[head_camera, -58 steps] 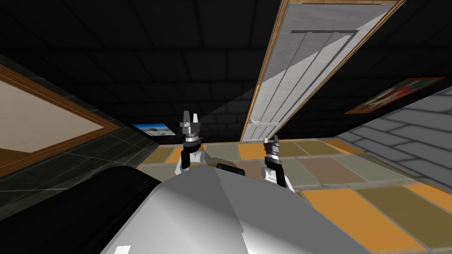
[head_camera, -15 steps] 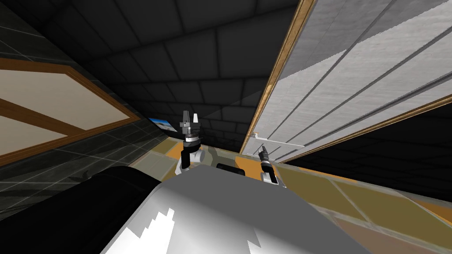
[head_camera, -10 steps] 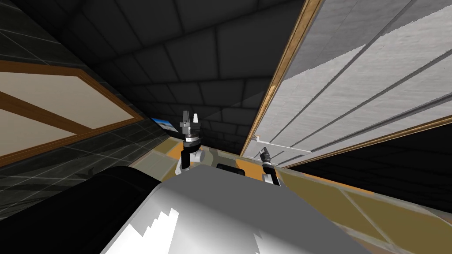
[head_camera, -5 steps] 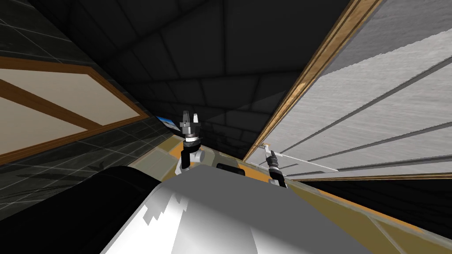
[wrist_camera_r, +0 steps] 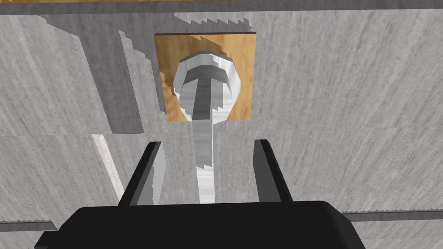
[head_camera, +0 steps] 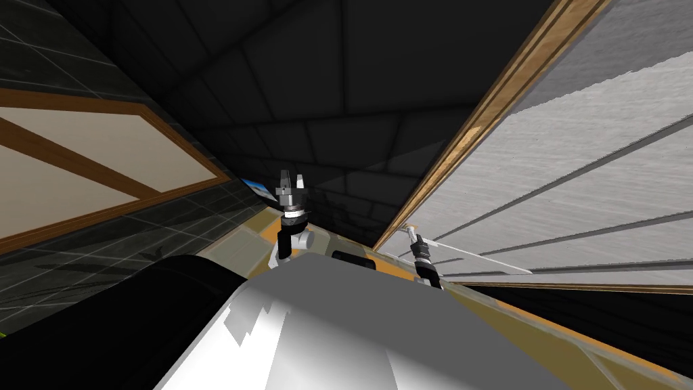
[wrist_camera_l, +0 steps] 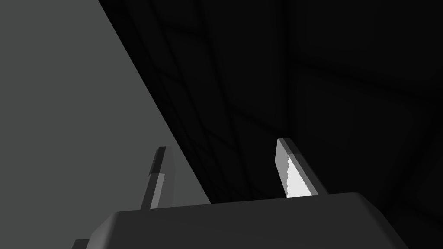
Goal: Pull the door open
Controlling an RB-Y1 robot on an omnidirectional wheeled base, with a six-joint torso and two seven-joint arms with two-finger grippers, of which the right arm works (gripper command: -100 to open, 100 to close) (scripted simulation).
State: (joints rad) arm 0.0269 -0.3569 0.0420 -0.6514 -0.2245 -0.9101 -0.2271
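Tiled floor (head_camera: 595, 362) — orange and olive patches.

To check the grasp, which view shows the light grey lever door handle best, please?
The right wrist view: the light grey lever handle runs between the right gripper's open fingers from its wooden plate. The head view shows it as a thin bar; the left gripper aims elsewhere.

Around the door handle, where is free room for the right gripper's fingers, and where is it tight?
Free: a narrow gap on each side of the lever, between it and the right gripper's open fingers. Crowded: the round hub on its wooden plate.
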